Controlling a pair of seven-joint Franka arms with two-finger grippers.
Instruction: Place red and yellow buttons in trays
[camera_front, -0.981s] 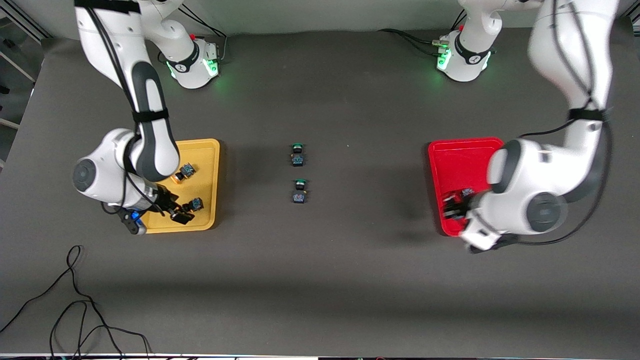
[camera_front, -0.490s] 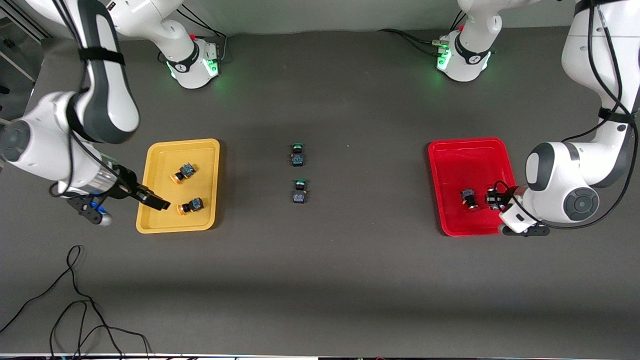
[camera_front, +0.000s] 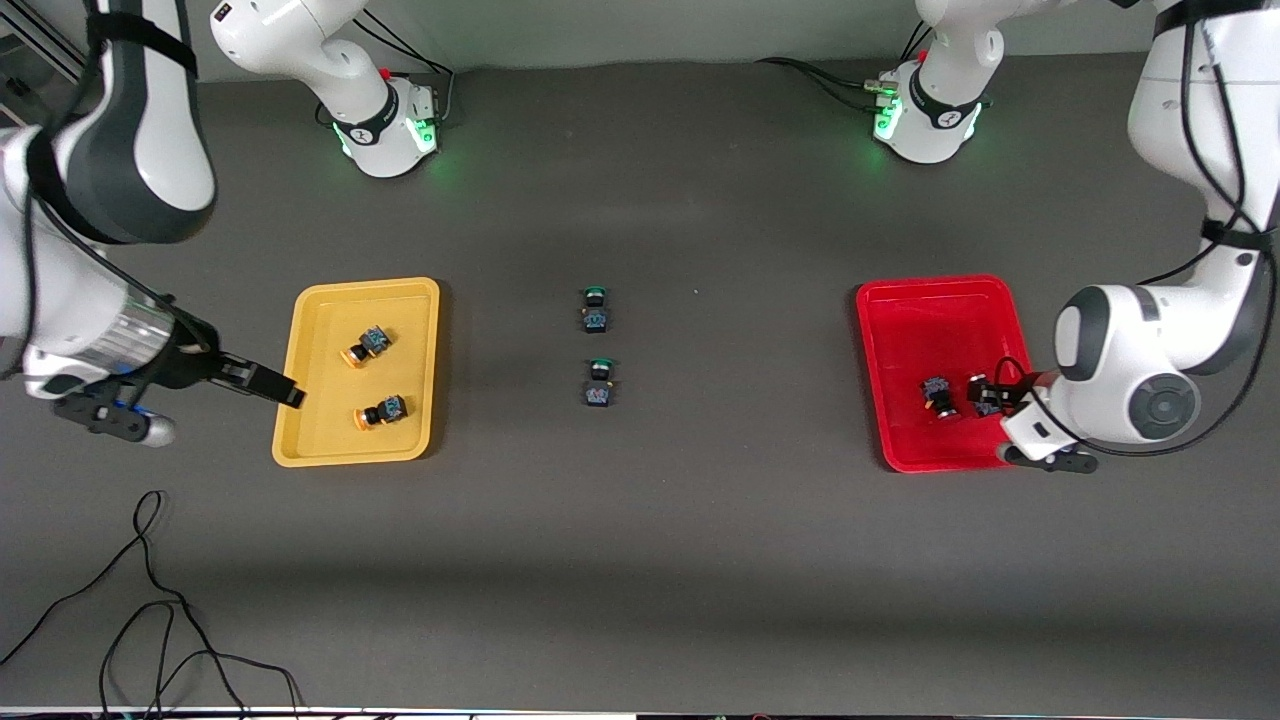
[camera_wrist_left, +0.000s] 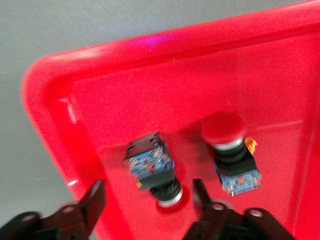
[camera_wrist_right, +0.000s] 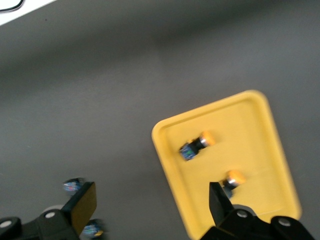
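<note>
Two red-capped buttons lie in the red tray (camera_front: 930, 320), one (camera_front: 937, 394) toward the table's middle, the other (camera_wrist_left: 152, 167) under my left gripper (camera_front: 986, 398). In the left wrist view that gripper (camera_wrist_left: 147, 200) stands open low over the red tray (camera_wrist_left: 150, 100); the button's cap end lies loose between the fingers, the second red button (camera_wrist_left: 230, 150) beside it. Two yellow-capped buttons (camera_front: 365, 346) (camera_front: 382, 412) lie in the yellow tray (camera_front: 400, 310). My right gripper (camera_front: 285, 393) hangs open and empty over that tray's rim at the right arm's end; its wrist view shows the gripper (camera_wrist_right: 150, 205), tray (camera_wrist_right: 260, 150) and buttons (camera_wrist_right: 196, 146) (camera_wrist_right: 232, 179).
Two green-capped buttons (camera_front: 595, 308) (camera_front: 599, 383) lie on the dark table mid-way between the trays, one nearer the front camera than the other. A black cable (camera_front: 150, 600) loops on the table near the front edge at the right arm's end.
My left gripper has opened and let the red button go in the red tray. The right arm has risen and drawn back from the yellow tray's inside to its rim.
</note>
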